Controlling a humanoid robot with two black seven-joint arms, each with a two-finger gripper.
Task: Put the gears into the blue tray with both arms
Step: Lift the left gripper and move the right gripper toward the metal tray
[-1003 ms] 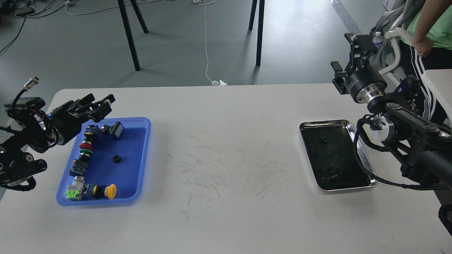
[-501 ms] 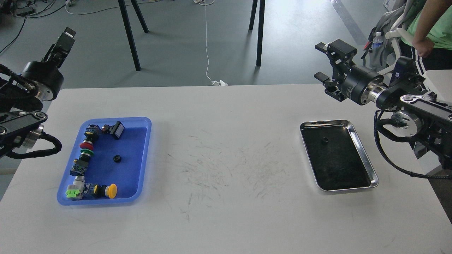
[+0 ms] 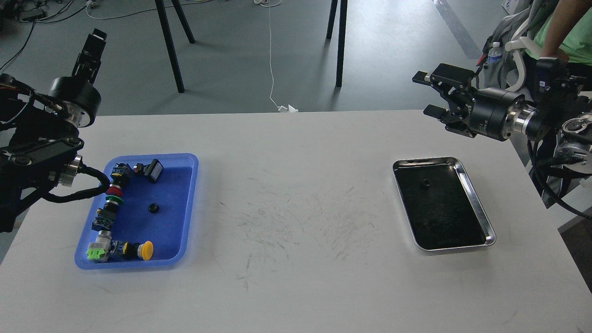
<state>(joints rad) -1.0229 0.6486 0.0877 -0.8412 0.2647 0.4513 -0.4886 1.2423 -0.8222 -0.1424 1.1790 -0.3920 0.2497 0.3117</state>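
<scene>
The blue tray [image 3: 191, 203] lies on the left of the white table. One small black gear [image 3: 153, 208] rests on its floor near the middle. A second gear [image 3: 424, 183] sits in the far half of the metal tray [image 3: 477, 200] on the right. My left gripper [image 3: 91, 50] points up and away beyond the table's back left corner, well clear of the blue tray; its fingers cannot be told apart. My right gripper [image 3: 425, 95] hovers open over the table's back right edge, behind the metal tray, with nothing between its fingers.
Several colourful push-button switches [image 3: 112, 190] line the left and front sides of the blue tray. A person in a green shirt [image 3: 562, 32] stands at the far right. Black stand legs [image 3: 339, 41] rise from the floor behind the table.
My left arm lifted away from the blue tray's back left corner and now points upward. My right gripper swung left, toward the table's back right edge.
</scene>
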